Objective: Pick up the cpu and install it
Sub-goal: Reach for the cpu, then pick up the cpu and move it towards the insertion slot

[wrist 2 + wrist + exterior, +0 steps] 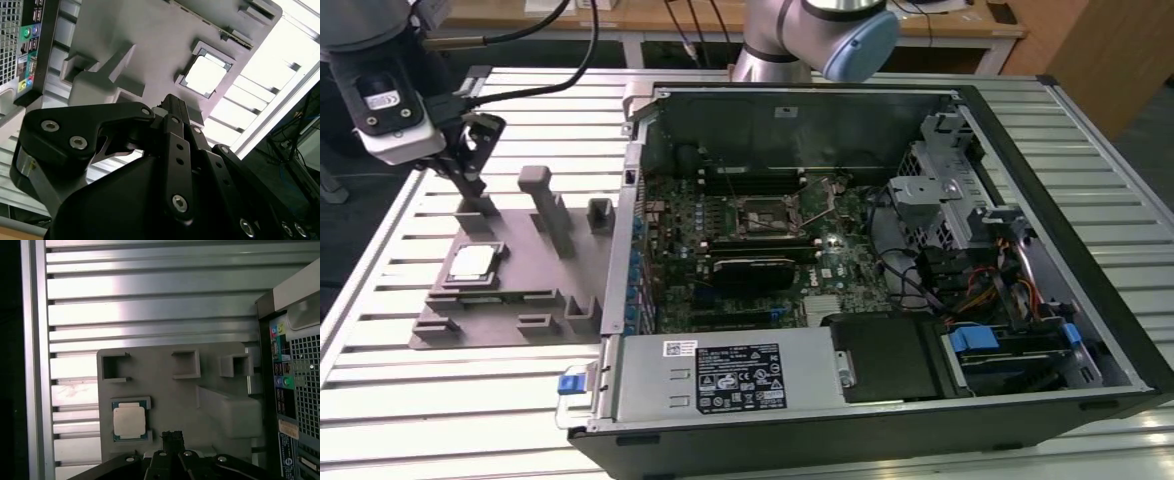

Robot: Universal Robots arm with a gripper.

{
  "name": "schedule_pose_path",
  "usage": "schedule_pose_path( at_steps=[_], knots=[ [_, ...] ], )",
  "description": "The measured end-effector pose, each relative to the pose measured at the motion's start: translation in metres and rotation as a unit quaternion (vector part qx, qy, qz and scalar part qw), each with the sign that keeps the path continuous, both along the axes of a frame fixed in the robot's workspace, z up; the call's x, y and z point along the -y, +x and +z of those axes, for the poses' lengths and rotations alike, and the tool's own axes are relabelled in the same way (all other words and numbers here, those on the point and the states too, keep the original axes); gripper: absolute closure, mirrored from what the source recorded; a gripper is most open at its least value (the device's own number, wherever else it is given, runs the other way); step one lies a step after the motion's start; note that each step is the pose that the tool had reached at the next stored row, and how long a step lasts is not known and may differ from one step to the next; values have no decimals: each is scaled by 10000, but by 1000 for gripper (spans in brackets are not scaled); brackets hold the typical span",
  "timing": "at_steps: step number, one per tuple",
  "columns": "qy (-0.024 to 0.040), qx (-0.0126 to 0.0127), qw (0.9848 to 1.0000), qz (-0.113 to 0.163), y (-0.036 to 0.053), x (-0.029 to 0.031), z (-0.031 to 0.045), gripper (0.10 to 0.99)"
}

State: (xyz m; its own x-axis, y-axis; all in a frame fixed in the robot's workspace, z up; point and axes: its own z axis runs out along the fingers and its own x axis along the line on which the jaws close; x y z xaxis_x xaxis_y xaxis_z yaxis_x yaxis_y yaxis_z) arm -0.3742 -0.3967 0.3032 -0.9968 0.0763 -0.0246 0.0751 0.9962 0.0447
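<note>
Starting with the cpu (471, 263): lies flat, metal side up, in a shallow square pocket of the grey plate (520, 300), toward the exterior view's left of that plate. Looks small, square and thin, with a silvery-grey top catching the light and a dark rim round it. Glares almost white in the second wrist view, and reads as a duller cream square inside a darker frame in the first wrist view. Fills its pocket neatly, with nothing resting on it. Moving out to the gripper (474, 200): hangs over the same plate, pinched together on nothing, pointing down near the cpu but clear of it, close to the plate's upright blocks (543, 205). Touching the plate or hovering off it? Cannot tell. Over to the exterior view's right now, just beside the plate: an open computer case (1067, 200) lying on its side. Holds a green motherboard (841, 255) with a metal-framed square socket (767, 213) near the middle. Also holds a silver power supply (720, 375) along the near wall, and a tangle of cables (961, 280) toward the drive end. And under all of it, carrying plate and case alike, a table (454, 420) of ribbed metal slats.
</note>
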Motion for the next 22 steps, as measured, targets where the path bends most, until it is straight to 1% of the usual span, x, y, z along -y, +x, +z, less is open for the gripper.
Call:
schedule_pose_path(
  at_steps=[10, 22],
  knots=[
    [0, 0, 10000, 0, -18, 0, -30, 980],
    [-1, -1, 10000, 0, -86, 0, -124, 980]
  ],
)
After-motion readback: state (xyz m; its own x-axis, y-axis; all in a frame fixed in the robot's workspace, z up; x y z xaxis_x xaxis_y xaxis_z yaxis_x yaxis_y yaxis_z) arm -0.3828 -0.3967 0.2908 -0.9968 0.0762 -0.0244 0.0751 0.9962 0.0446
